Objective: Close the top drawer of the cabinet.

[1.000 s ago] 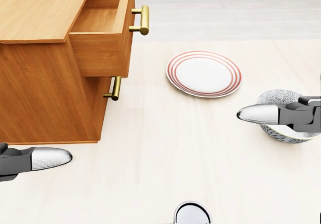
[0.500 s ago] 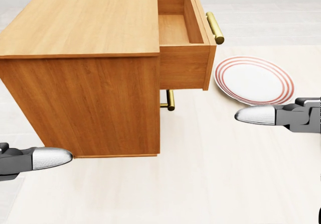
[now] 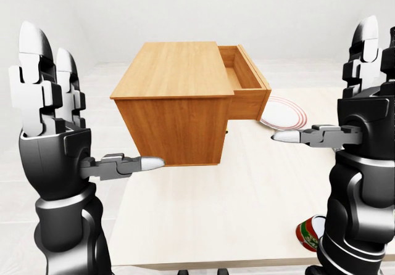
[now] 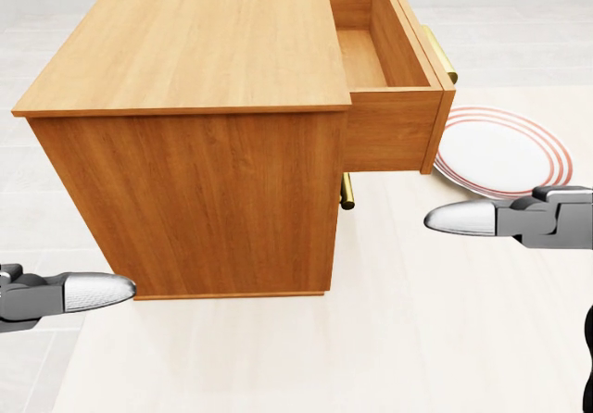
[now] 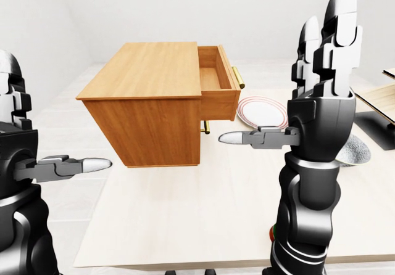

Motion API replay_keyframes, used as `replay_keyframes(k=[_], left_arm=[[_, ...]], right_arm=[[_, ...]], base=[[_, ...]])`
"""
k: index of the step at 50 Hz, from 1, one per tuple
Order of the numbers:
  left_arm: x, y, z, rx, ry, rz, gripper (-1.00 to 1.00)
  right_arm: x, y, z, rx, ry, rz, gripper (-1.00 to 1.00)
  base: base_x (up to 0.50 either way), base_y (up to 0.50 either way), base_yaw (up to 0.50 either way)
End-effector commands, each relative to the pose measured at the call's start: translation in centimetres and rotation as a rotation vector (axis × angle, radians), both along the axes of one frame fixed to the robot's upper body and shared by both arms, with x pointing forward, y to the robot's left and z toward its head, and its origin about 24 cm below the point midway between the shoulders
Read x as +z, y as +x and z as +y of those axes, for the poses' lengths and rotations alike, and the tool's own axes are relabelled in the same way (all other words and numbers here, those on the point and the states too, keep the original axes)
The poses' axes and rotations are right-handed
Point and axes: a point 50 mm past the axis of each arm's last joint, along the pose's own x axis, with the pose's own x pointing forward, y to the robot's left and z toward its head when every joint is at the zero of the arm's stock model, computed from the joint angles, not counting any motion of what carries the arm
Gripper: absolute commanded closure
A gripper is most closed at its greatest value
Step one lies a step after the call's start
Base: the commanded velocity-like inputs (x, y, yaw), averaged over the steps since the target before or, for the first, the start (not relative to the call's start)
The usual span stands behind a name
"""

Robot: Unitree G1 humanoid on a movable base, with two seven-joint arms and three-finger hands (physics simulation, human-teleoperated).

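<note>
We see a pale desk (image 3: 247,207) carrying a wooden cabinet (image 4: 204,154), which fills the upper left of the head view. Its top drawer (image 4: 394,107) is pulled out to the right in that view, its inside bare wood, with a brass handle (image 5: 235,76) on the drawer face. A second brass handle (image 4: 347,191) shows under the drawer, on the lower drawer face.

Our left hand (image 3: 52,133) stands upright at the left of the left-eye view, fingers straight up and spread, thumb pointing toward the cabinet's side; it holds nothing and touches nothing. Our right hand (image 5: 321,111) stands the same way at the right of the right-eye view, fingers open and upright, thumb pointing left toward the drawer, apart from it, holding nothing.

A white plate (image 4: 505,154) with red rings lies on the desk just beside the drawer's face. A grey bowl (image 5: 355,151) sits behind the right hand, and a red-patterned cup (image 3: 308,233) shows near the desk's lower right edge.
</note>
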Motion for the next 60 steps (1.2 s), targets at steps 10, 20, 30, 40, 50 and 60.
replay_keyframes(k=[10,20,30,40,50,60], left_arm=[[-0.3,0.2,0.0,0.0,-0.003,0.019,-1.0],[0.1,-0.3,0.1,-0.022,-0.038,-0.016,-1.0],[-0.2,-0.1,-0.2,-0.012,-0.007,0.006,-1.0],[0.0,-0.1,-0.3,-0.018,0.002,0.001,-1.0],[0.0,-0.1,-0.3,-0.017,0.003,0.002,-1.0],[0.0,-0.1,-0.3,-0.016,0.003,0.002,-1.0]], right_arm=[[-0.3,0.2,-0.1,-0.005,0.002,0.018,-1.0],[-2.7,2.0,-0.2,-0.021,0.009,0.155,-1.0],[-4.8,3.8,-0.8,-0.046,0.04,0.267,-1.0],[-4.9,4.0,-0.7,-0.036,0.06,0.272,-1.0],[-4.9,4.0,-0.8,-0.036,0.061,0.272,-1.0],[-4.9,4.0,-0.8,-0.036,0.061,0.272,-1.0]], base=[[0.28,0.0,0.0],[0.06,0.0,0.0],[0.0,0.0,0.0],[0.0,0.0,0.0],[0.0,0.0,0.0],[0.0,0.0,0.0]])
